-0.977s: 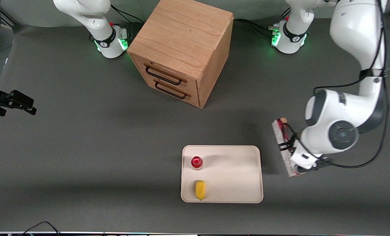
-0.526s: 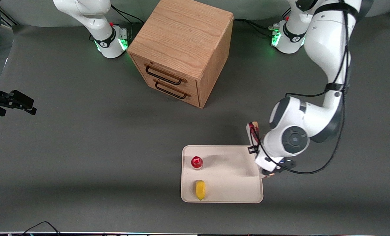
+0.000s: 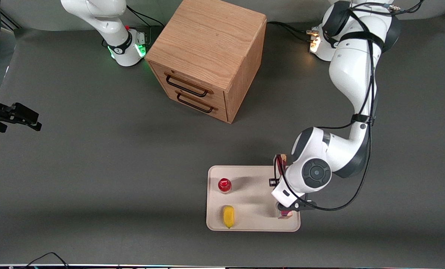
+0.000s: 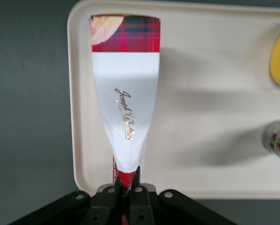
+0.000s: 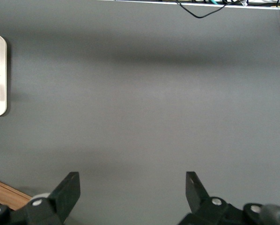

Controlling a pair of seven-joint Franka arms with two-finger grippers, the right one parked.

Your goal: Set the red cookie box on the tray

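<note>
Claw [image 4: 126, 187] is clamped on the red cookie box [image 4: 126, 93] — hanging over the tray [image 3: 252, 220], near its working-arm end.

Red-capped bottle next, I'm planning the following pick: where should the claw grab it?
Probably by the cap or neck, from straight above: the red-capped bottle stands upright on the tray, the lemon nearer the camera. The claw is busy, shut on the red cookie box over the tray.

red tartan cookie box [image 4: 126, 89] with white label patch, cream tray [image 4: 210, 70], black pincer [image 4: 126, 190] above tray, yellow fruit [image 3: 228, 216]
</note>
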